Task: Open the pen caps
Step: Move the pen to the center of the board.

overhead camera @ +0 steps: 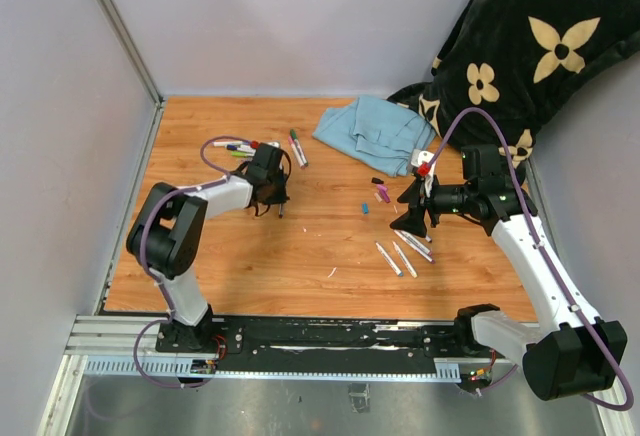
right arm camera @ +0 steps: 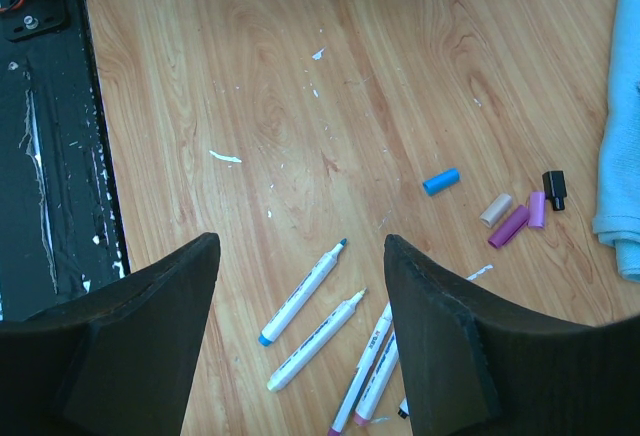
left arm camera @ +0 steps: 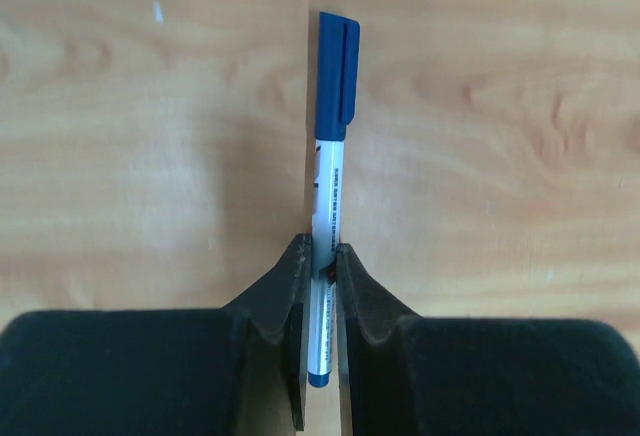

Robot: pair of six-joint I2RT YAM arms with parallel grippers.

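**Ana:** From the top view, where do the 2 arms stand?

**Ben:** The left gripper [overhead camera: 270, 201] is low over the desk [overhead camera: 300, 291] at the left. The right gripper [overhead camera: 412, 218] is over the right half, well apart from it. Capped markers [overhead camera: 297, 148] lie behind the left one, too small to count. A blue cloth [overhead camera: 375, 128] lies at the back.

**Ana:** And the left wrist view?

**Ben:** The left gripper is clamped on the white barrel of 1 marker [left arm camera: 325, 191]. Its blue cap [left arm camera: 337, 71] is still on, at the far end. The long axis runs straight out from the gripper, so the cap points away, clear of the fingers.

**Ana:** The right wrist view?

**Ben:** The right gripper's fingers stand wide apart with nothing between them. Near them lie 5 uncapped markers [right arm camera: 300, 296]. To the right are 5 loose caps [right arm camera: 440, 181]: 1 blue, 1 tan, 2 purplish and 1 black. The held marker shows at the top edge, far off. 2 of the capped markers sit in the corner.

**Ana:** Which arm takes the cap?

**Ben:** Likely the right, since the left one is holding the barrel. It would have to cross the desk and pull along that axis.
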